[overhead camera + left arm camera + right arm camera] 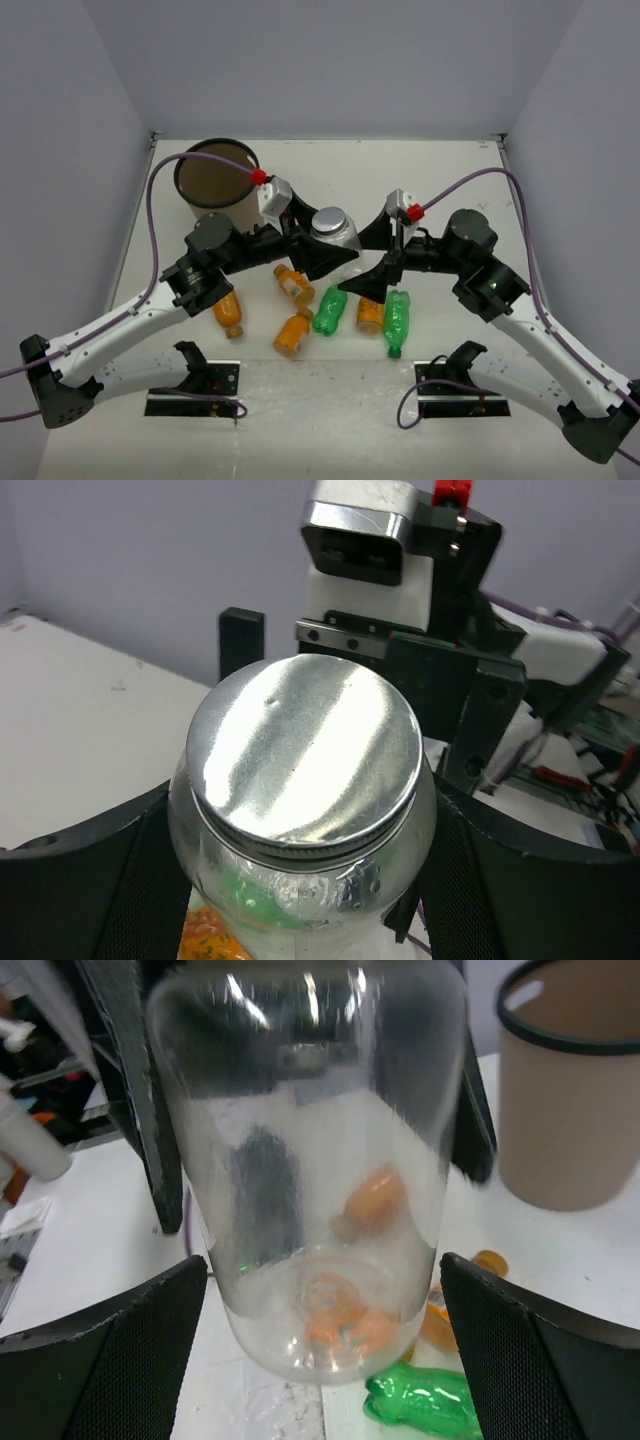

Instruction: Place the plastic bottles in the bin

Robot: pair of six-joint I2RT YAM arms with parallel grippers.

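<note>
Bin (215,178) is standing upright at the far left of the tabletop (330,420). Clear bottle (335,228), with a silver screw lid, is hanging in mid-air between both arms, right of the bin and not yet over it. This reads as a handover toward the bin side.

Left end effector (300,880) is clamping the bottle's shoulders below the lid. Right end effector (322,1360) is standing open around the base, probably without contact, though glare is blurring the edges.

Four orange bottles (229,313) and two green bottles (398,322) are lying on their sides beneath.

Tabletop is showing white and scuffed; walls (330,60) are showing plain lilac-grey.
</note>
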